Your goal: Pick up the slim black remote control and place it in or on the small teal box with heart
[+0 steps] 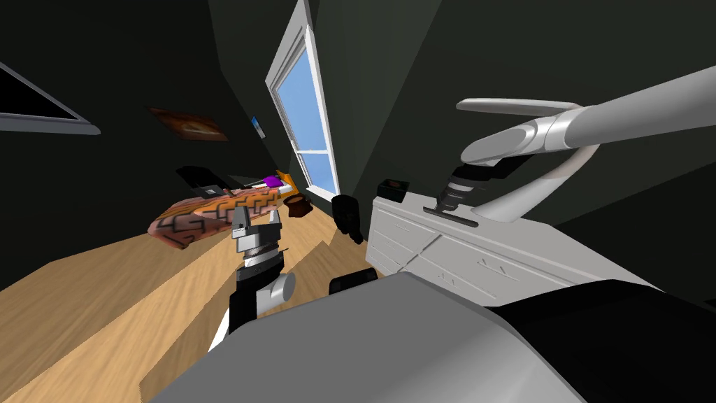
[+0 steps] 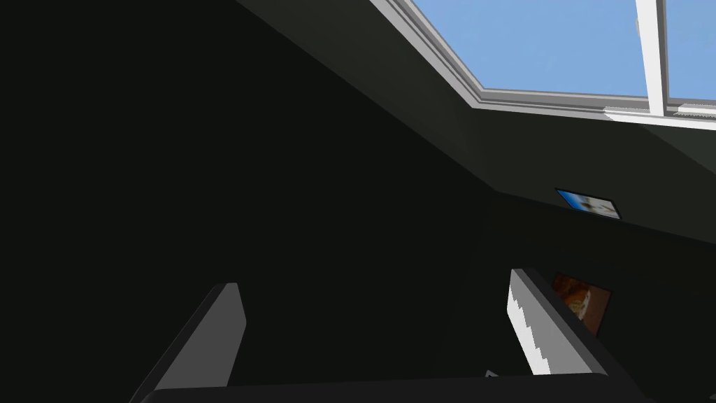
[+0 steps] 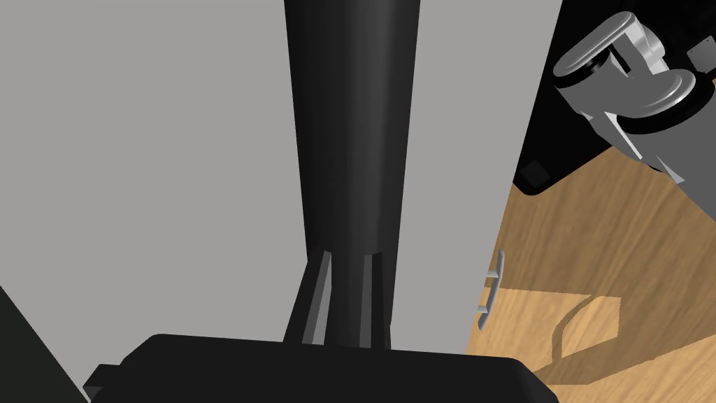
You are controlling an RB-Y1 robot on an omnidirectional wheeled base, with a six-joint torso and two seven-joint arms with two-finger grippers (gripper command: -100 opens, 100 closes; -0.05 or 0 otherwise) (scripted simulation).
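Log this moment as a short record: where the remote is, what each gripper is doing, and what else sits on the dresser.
remote control: slim, black, lying on the white dresser top
right gripper: shut on the remote control, fingers pressing its long sides near one end
left gripper: open, held above the wooden floor, away from the dresser
remote lifted off the top: cannot tell
also on dresser: small dark box at the far end
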